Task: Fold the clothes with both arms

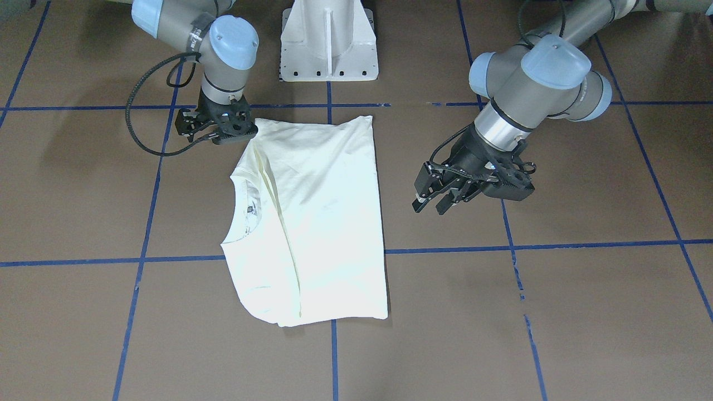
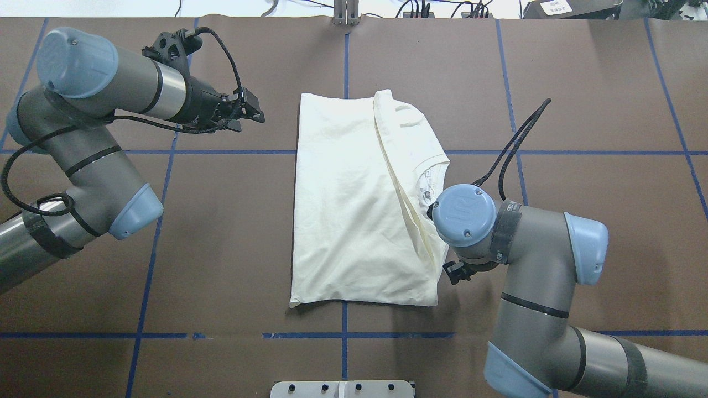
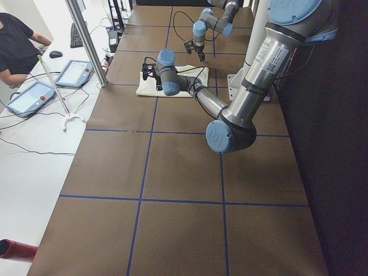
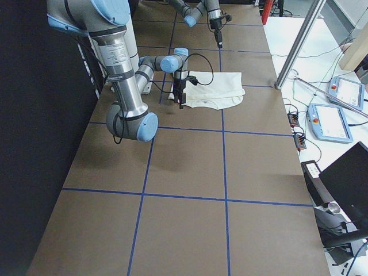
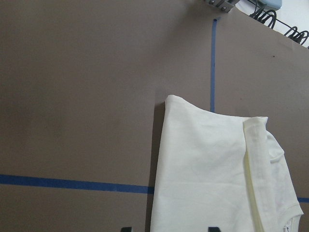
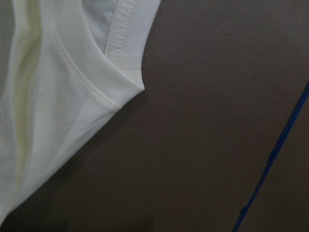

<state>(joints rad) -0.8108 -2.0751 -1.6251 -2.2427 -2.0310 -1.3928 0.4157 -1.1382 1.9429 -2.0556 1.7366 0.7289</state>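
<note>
The clothes are one cream shirt (image 1: 323, 217) (image 2: 354, 210), lying flat and folded lengthwise with its plain side up. Its neckline (image 1: 245, 206) faces the right arm's side. My left gripper (image 1: 433, 201) (image 2: 251, 113) hovers open above bare table beside the shirt's long folded edge. The left wrist view shows the shirt (image 5: 207, 174) below it and two fingertips apart at the bottom edge. My right gripper (image 1: 223, 133) (image 2: 454, 272) is low at the shirt's near corner, beside the cloth. It looks spread open and holds nothing. The right wrist view shows that corner (image 6: 58, 96) flat on the table.
The brown table carries a grid of blue tape lines (image 1: 501, 248). The white pedestal base (image 1: 328, 44) stands behind the shirt. Off the table's far side are a white desk with tablets (image 3: 75, 73), a metal post (image 3: 86, 40) and a seated person (image 3: 17, 46).
</note>
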